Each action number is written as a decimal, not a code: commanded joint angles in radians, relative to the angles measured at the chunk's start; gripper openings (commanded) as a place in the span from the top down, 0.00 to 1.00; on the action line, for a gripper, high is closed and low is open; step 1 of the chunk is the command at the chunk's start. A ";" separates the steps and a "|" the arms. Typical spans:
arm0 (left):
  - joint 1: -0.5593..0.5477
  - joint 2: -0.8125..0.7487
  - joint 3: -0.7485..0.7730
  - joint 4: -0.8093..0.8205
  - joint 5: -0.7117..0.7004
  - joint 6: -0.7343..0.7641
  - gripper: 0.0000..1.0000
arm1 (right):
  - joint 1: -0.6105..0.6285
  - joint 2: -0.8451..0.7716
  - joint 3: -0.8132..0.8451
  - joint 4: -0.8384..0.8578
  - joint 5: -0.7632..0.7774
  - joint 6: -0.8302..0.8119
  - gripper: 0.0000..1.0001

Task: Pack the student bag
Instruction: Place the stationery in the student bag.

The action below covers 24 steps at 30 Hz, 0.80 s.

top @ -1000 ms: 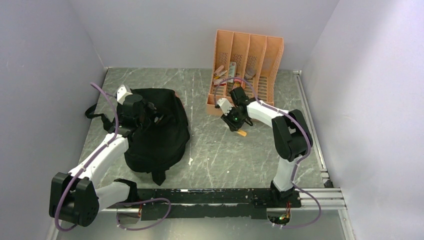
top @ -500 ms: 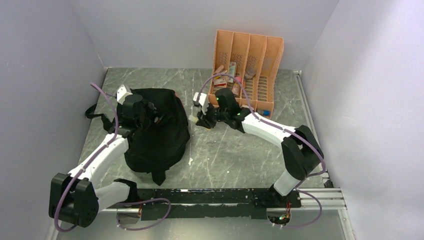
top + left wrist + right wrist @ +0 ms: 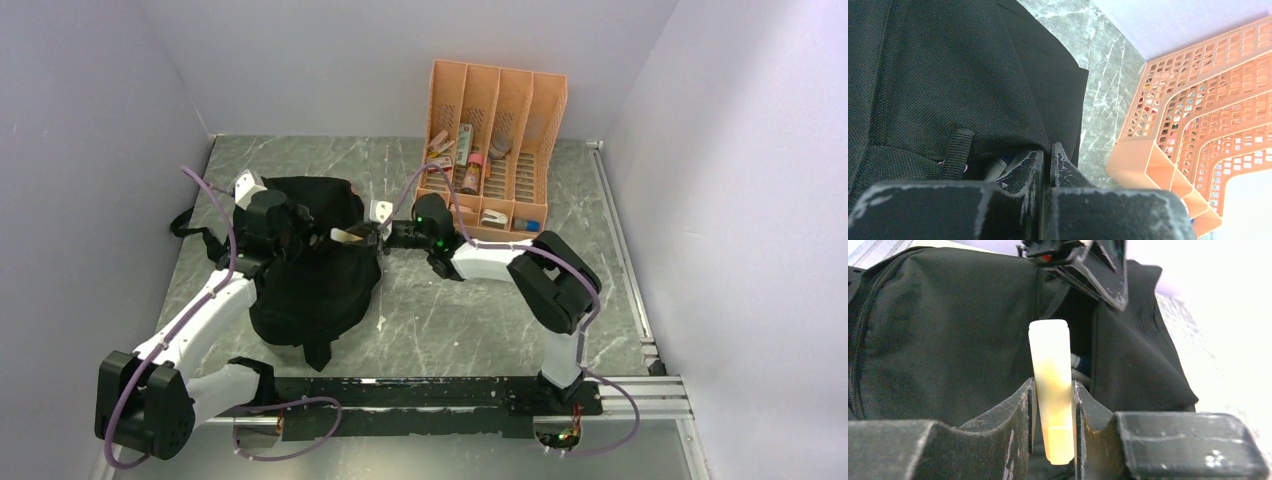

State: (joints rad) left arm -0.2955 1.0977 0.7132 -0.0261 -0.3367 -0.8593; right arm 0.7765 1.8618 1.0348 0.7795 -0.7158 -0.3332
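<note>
Top external shows us the marble-patterned table (image 3: 450,310), with the student bag (image 3: 315,280) slumped on its left half, black, its opening turned rightward. Right of the bag, near the back wall, we see the orange desk organizer (image 3: 497,110). The left gripper (image 3: 1046,156) has its fingers pressed together at the bag's opening edge. The right gripper (image 3: 1053,386) pinches a pale cream bar (image 3: 1049,350) just before that opening.

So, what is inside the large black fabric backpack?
In the open gap of the large black fabric backpack, only a white-and-dark-blue item and a grey one beside it show against the dark interior. The fabric covers everything else inside.
</note>
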 commanded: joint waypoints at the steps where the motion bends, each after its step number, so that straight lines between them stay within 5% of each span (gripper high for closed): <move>1: -0.031 -0.041 0.028 0.057 0.030 0.012 0.95 | 0.021 0.068 0.034 0.258 -0.129 -0.073 1.00; 10: -0.034 -0.038 0.028 0.063 0.037 0.016 0.95 | 0.035 0.182 0.103 0.274 -0.270 -0.391 1.00; 17: -0.034 -0.032 0.025 0.068 0.039 0.014 0.95 | 0.047 0.226 0.230 0.003 -0.226 -0.667 1.00; 24: -0.034 -0.030 0.022 0.071 0.041 0.013 0.95 | 0.053 0.288 0.300 -0.014 -0.221 -0.675 1.00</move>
State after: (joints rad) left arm -0.3004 1.0958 0.7132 -0.0280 -0.3374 -0.8520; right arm 0.8196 2.1071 1.2972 0.8051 -0.9306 -0.9348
